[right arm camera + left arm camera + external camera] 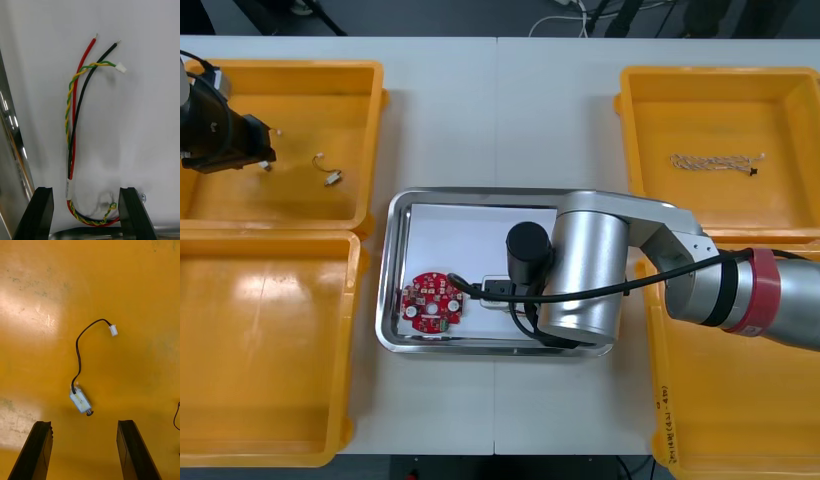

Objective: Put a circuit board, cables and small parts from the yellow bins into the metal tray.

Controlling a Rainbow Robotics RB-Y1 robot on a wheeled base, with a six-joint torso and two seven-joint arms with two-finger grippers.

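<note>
My right gripper (86,215) hangs open low over the white inside of the metal tray (395,262). A bundle of red, black and yellow-green cables (75,112) lies on the tray floor; its looped end sits between my fingers (133,213). A round red circuit board (431,300) lies in the tray's near left part. My left gripper (84,455) is open above the far left yellow bin (370,120), a little short of a small metal part (80,400) with a black lead and white plug (113,330). The same part (331,175) lies right of the left gripper (260,155).
A twisted blue and white cable (715,161) lies in the far right yellow bin (630,140). The near left bin (350,350) and near right bin (660,400) flank the tray. The tray's shiny rim (15,150) runs beside my right gripper. Another thin black lead (176,416) shows beside the left gripper's finger.
</note>
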